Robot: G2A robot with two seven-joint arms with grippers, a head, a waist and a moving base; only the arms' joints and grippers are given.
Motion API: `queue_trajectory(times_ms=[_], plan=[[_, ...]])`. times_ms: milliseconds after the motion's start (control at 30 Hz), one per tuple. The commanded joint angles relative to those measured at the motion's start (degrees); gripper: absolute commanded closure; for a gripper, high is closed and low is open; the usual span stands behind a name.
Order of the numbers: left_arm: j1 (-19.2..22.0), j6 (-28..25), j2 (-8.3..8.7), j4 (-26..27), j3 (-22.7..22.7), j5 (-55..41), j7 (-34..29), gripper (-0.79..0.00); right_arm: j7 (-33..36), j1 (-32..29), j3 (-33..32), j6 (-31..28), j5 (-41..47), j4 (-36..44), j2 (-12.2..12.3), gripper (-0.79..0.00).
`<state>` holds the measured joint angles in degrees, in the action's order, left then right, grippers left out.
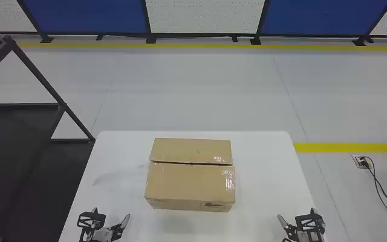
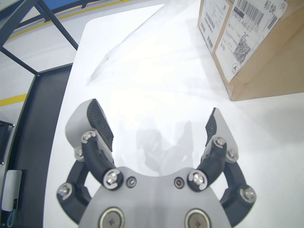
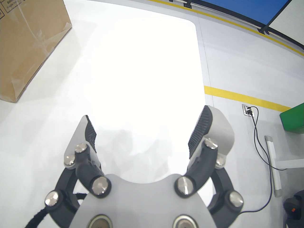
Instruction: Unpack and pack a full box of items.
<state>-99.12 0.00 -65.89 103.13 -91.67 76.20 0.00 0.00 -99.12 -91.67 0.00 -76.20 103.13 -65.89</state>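
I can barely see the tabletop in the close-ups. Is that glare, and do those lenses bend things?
Right wrist view: glare washes the table to plain white, and the yellow floor line bows into a curve. Left wrist view: the table glares too, and the box stands darker against it. Top view: even light, lines straight, hardly any shadow by the box.

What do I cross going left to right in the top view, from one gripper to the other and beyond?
left gripper → box → right gripper → floor socket
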Motion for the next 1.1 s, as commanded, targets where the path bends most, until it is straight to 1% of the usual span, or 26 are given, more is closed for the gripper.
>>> queue_trajectory(times_ms=[0,433,533,667,733,800,867,967,1067], plan=[[0.0,0.0,0.0,0.0,0.0,0.0,0.0,-0.784,0.0,0.0,0.0,0.0,0.0,0.0,0.0,-0.785],[0.0,0.0,0.0,0.0,0.0,0.0,0.0,-0.784,0.0,0.0,0.0,0.0,0.0,0.0,0.0,-0.785],[0.2,-2.1,0.04,0.0,0.4,0.6,1.4,-0.785,-0.2,0.1,0.0,-0.2,-0.2,0.1,0.0,-0.785],[0.8,-2.1,-0.07,0.4,0.4,1.3,3.6,-0.785,-1.1,-0.4,-0.3,-3.9,-1.0,2.7,0.1,-0.785],[1.2,-2.4,-0.07,0.6,0.0,1.3,4.2,-0.785,-0.5,-1.0,-1.1,-5.9,-0.3,4.9,0.2,-0.785],[1.4,-3.8,-0.01,0.9,-0.9,0.6,4.7,-0.785,1.0,-1.7,-1.9,-9.1,1.3,7.4,0.4,-0.785],[1.4,-5.8,0.13,1.3,-2.1,-0.1,4.9,-0.785,3.6,-2.2,-3.1,-13.3,4.3,9.8,0.6,-0.785],[1.1,-11.0,0.5,2.2,-4.8,-2.0,5.1,-0.785,8.8,-2.3,-4.9,-19.7,10.9,13.1,0.9,-0.785],[0.8,-16.0,0.91,2.8,-7.8,-3.5,6.4,-0.785,14.6,-1.2,-6.5,-24.0,18.6,15.7,1.2,-0.785]])
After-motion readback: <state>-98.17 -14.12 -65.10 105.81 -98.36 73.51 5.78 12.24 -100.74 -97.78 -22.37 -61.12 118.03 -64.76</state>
